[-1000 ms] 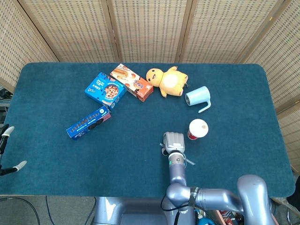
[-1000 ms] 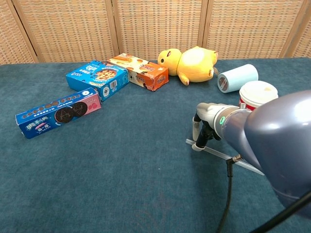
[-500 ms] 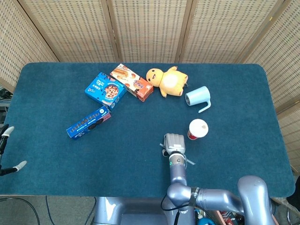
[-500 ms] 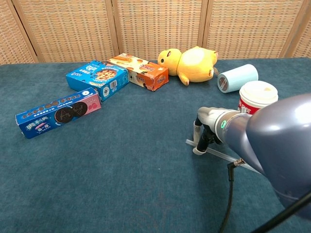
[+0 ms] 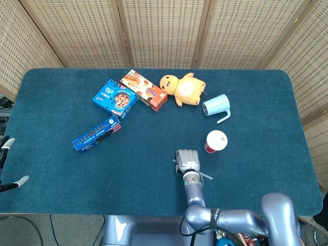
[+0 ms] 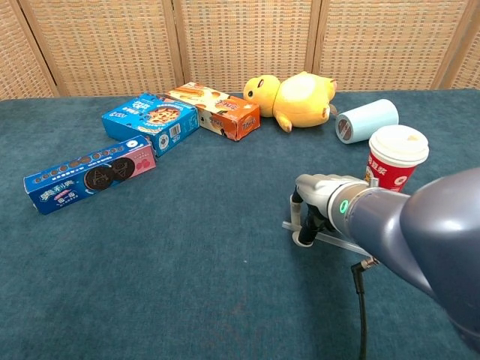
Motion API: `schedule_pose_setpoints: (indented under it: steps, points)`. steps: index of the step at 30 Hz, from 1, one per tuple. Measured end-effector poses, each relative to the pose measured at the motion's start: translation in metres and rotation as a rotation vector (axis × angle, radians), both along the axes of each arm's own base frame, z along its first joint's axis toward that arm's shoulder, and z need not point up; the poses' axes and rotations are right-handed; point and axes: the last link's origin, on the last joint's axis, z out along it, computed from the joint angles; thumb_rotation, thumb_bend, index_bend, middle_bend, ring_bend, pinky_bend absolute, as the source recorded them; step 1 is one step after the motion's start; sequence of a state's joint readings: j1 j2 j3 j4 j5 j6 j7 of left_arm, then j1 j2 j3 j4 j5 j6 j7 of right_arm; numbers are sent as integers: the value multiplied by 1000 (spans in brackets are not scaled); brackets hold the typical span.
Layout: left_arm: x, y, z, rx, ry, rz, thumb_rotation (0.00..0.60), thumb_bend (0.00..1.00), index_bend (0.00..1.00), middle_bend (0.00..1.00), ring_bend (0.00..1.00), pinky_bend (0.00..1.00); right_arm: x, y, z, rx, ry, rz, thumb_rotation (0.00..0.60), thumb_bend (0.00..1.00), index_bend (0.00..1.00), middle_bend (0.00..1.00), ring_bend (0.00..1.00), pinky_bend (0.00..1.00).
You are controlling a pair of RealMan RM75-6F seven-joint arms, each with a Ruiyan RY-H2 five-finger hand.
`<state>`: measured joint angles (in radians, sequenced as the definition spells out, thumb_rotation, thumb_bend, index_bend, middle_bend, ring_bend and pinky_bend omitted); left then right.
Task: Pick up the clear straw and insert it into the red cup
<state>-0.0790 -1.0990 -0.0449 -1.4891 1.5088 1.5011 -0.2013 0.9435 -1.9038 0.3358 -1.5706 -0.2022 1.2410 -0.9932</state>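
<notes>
From the head view, the right hand (image 5: 187, 160) is sitting low over the tabletop (image 5: 61, 174), fingers pointing down onto the clear straw (image 5: 206, 177), which is showing only as a thin pale line running out from under the hand on either side. The red cup (image 5: 216, 141) is standing upright nearby, up and to the right of the hand, its white lid facing the camera. Only the pale fingertips of the left hand (image 5: 6, 161) are poking in at the frame's left edge, well away, and I cannot tell how they are set.

From the chest view, the right hand (image 6: 306, 221) is reaching down with its fingers (image 6: 307, 231) pressing together around the clear straw (image 6: 336, 241), which is lying flat on the tabletop (image 6: 150, 270); I judge this a pinch being formed low because the straw is so thin. The red cup (image 6: 395, 159) is waiting just behind. Whether the straw is actually gripped is unclear.
</notes>
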Motion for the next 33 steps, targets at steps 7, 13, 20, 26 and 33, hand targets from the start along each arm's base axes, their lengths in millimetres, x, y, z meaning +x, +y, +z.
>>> schedule_pose_setpoints:
  steps: [7,13,20,26,33]
  points:
    - [0,0,0,-3,-2,0,600,101,0,0,0,0,2,12,-2,48,2,45,600,519,619,954,835,1000]
    - [0,0,0,-4,-2,0,600,101,0,0,0,0,2,19,-3,71,15,96,600,543,645,962,835,1000]
    - [0,0,-1,-6,0,0,600,101,0,0,0,0,1,29,-3,95,16,154,600,582,728,963,835,1000]
    - [0,0,-1,-6,0,0,600,102,0,0,0,0,3,31,-2,91,-5,174,600,600,743,965,835,1000]
    - [0,1,-1,-8,-3,1,600,100,0,0,0,0,8,31,6,67,-62,201,600,605,750,967,835,1000]
